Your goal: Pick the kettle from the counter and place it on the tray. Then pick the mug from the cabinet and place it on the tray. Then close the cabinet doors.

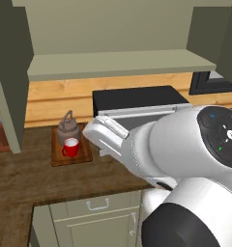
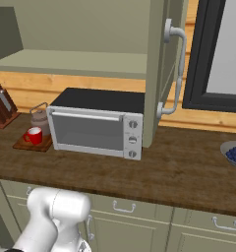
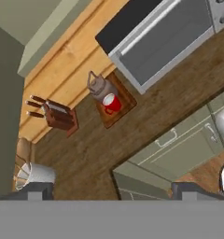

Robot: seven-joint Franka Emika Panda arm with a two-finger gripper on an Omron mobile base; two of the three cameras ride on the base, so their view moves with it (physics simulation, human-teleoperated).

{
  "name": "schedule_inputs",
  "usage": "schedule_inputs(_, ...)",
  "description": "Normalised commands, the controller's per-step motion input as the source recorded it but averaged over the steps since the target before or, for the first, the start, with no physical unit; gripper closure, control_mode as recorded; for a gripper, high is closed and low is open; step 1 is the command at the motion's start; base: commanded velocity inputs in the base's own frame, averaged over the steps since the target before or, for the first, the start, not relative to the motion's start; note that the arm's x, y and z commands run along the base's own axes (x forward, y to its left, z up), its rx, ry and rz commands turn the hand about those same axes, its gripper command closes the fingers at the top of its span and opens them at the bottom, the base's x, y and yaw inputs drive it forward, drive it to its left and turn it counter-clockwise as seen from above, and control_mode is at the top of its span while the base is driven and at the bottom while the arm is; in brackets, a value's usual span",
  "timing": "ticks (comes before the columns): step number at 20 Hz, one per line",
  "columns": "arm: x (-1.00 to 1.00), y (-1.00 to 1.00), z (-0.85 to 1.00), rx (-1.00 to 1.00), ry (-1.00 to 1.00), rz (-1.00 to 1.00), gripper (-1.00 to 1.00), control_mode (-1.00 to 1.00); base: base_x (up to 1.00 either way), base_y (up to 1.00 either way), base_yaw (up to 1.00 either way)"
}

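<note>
One squat brownish-grey metal kettle (image 1: 68,126) and one small bright red mug (image 1: 70,147) with white inside, both standing on one flat reddish-brown wooden tray (image 1: 85,155); mug just in front of kettle, too close to tell whether touching. Tray lying flat on the dark brown wood-grain surface (image 1: 21,178), just left of one silver toaster oven (image 2: 95,128) with black top and glass door.

One sage-green wall cabinet (image 1: 113,29) above, doors swung open; one pale green inner shelf (image 1: 123,63), bare. Two doors counted: left door (image 1: 9,77) edge-on in left base view, right door (image 2: 157,74) with vertical silver bar handle (image 2: 176,74) in right base view.

One wooden knife block (image 3: 60,117) with dark handles, left of tray. One white container (image 3: 38,173) near hand-view lower left, contents unclear. One grey bowl (image 2: 234,153) at far right of surface, holding dark blue round fruit. One dark-framed window (image 2: 216,54).

Two dark fingers (image 3: 32,191) at bottom of hand view, spread wide, nothing between them, well apart from tray and high above surface. Gripper (image 3: 111,192) looking down on tray from above.

No readable writing anywhere; three oven knobs visible, unmarked.
</note>
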Motion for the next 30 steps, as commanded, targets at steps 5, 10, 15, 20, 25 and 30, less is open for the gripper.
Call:
schedule_inputs(5, -0.05, 0.92, 0.02, 0.19, 0.09, 0.0, -1.0, -1.0, 0.0, 0.0, 0.0)
schedule_inputs(10, -0.03, 0.84, 0.11, 0.14, 0.02, 0.02, -1.0, -1.0, 0.0, 0.0, 0.0)
schedule_inputs(15, -0.15, 0.61, 0.17, 0.2, 0.05, 0.04, -1.0, -1.0, 0.0, 0.0, 0.0)
schedule_inputs(20, -0.1, 0.45, 0.23, 0.2, 0.01, 0.02, -1.0, -1.0, 0.0, 0.0, 0.0)
schedule_inputs(25, 0.14, 0.49, 0.18, 0.15, 0.03, 0.0, -1.0, -1.0, 0.0, 0.0, 0.0)
schedule_inputs(30, 0.35, 0.54, 0.21, 0.06, 0.0, 0.03, -1.0, -1.0, 0.0, 0.0, 0.0)
